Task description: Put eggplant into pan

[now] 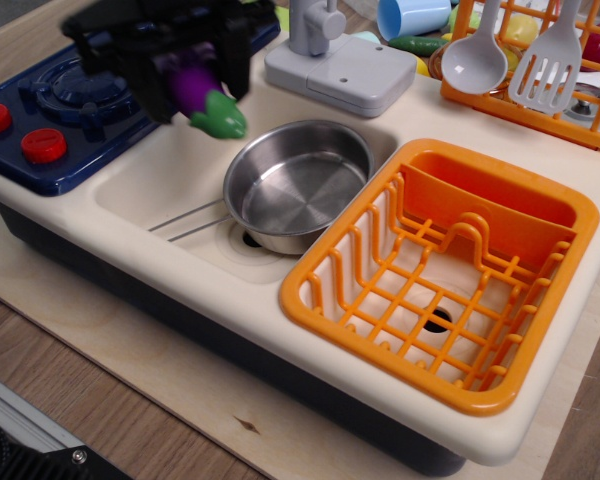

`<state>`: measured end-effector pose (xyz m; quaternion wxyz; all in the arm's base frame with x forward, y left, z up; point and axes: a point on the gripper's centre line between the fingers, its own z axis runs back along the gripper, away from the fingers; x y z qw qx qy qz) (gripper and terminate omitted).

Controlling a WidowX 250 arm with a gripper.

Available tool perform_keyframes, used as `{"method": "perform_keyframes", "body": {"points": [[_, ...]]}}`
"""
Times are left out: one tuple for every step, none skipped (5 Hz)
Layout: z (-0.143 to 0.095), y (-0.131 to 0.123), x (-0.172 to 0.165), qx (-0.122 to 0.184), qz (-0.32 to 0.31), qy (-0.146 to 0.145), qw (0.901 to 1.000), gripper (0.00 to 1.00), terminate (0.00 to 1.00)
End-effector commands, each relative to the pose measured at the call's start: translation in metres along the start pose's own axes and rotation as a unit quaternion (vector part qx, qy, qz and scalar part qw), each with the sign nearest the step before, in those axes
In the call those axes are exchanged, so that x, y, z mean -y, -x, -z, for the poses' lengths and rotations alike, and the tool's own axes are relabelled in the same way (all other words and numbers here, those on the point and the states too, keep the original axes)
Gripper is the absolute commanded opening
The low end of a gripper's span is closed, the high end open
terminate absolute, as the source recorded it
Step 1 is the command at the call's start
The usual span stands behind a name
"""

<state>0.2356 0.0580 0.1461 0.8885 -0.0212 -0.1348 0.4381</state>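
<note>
My black gripper (192, 78) is shut on the purple eggplant (190, 84), whose green stem cap (218, 115) points down and right. It hangs in the air above the left part of the cream sink (150, 185), just left of the pan. The shiny steel pan (298, 185) lies in the sink, empty, with its twin-wire handle (188, 220) pointing left.
A blue toy stove (75, 95) with two red knobs (42, 146) is at the left. An orange dish rack (445, 270) fills the right basin. A grey faucet (335, 55) stands behind the pan. Utensils hang at the back right (540, 60).
</note>
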Motion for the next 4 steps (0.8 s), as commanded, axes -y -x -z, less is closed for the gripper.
{"method": "perform_keyframes", "body": {"points": [[-0.0089, 0.0005, 0.024, 0.022, 0.055, 0.046, 0.9972, 0.0, 0.0], [-0.0082, -0.0046, 0.0259, 0.018, 0.094, 0.078, 0.9924, 1.0, 0.0], [-0.0082, -0.0046, 0.0259, 0.018, 0.094, 0.078, 0.9924, 1.0, 0.0], [-0.0082, -0.0046, 0.0259, 0.018, 0.094, 0.078, 0.9924, 1.0, 1.0]]}}
